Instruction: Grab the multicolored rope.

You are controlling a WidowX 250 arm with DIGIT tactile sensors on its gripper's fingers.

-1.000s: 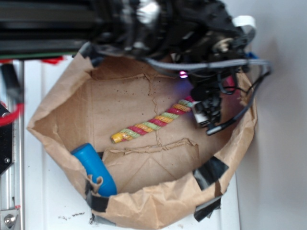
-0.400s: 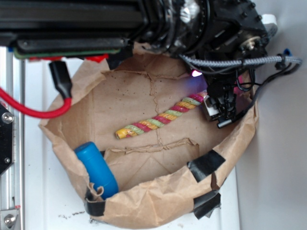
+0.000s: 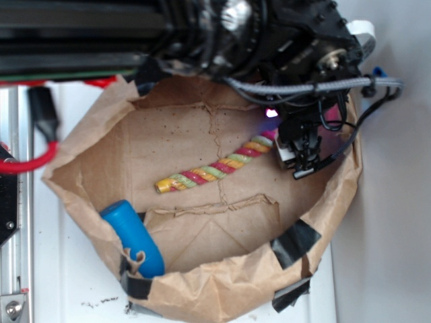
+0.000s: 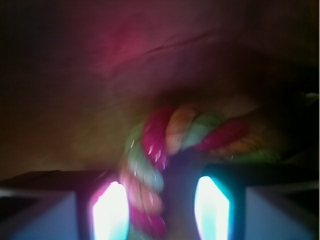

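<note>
Multicolored rope (image 3: 214, 169), a twisted cord of red, yellow and pale green strands, lies diagonally on the floor of the brown paper bag (image 3: 222, 282); its yellow-tipped end points toward the blue plastic cylinder (image 3: 133, 237) propped against the bag's near-left wall, well apart from it. The rope's upper end runs beneath my gripper (image 3: 301, 149), which is lowered inside the bag close to the right wall. In the wrist view the rope (image 4: 160, 150) fills the centre and passes down between my two fingers (image 4: 47, 210), whose lit inner faces stand on either side with rope between them. I cannot tell from either view whether my jaws are pressing the cord or merely straddling it, since the picture is blurred and dim. To do this step well, I judge that I should close squarely across the cord's width, so the twisted strands seat between both pads instead of rolling out to one side. The cord looks soft and will likely compress, so a firm closure is advisable. The bag's wall and the dangling cable (image 3: 350, 134) are near my wrist; snagging either is the chief risk.
</note>
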